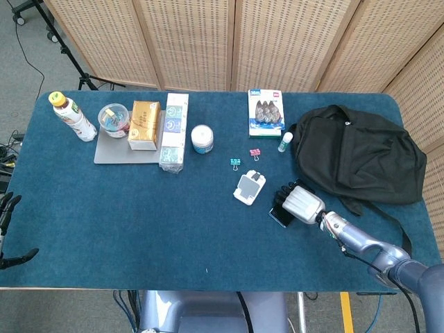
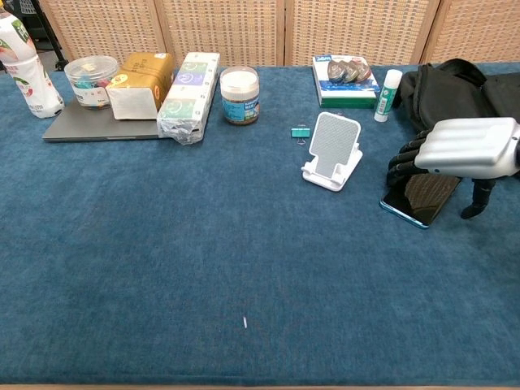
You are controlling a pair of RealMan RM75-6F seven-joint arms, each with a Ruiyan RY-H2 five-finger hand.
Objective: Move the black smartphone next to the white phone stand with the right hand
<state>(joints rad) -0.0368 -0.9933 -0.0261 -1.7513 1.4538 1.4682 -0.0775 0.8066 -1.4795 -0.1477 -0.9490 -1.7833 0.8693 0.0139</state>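
Note:
The black smartphone (image 2: 418, 200) lies flat on the blue cloth just right of the white phone stand (image 2: 331, 151), a small gap between them. My right hand (image 2: 461, 148) hovers low over the phone's far end. Its dark fingers (image 2: 405, 165) curl down at the phone's upper edge and the thumb (image 2: 475, 200) hangs at the right side, not wrapped around the phone. In the head view the phone (image 1: 280, 214) peeks out left of the hand (image 1: 300, 202), beside the stand (image 1: 248, 187). My left hand (image 1: 5, 215) shows at the left edge, off the table, fingers apart and empty.
A black backpack (image 1: 357, 152) lies close behind and right of my right hand. A glue stick (image 2: 389, 94), a box of clips (image 2: 343, 80) and small binder clips (image 1: 235, 161) sit behind the stand. A jar (image 2: 240, 95), boxes, a laptop (image 2: 93, 127) and a bottle (image 1: 71, 116) fill the far left.

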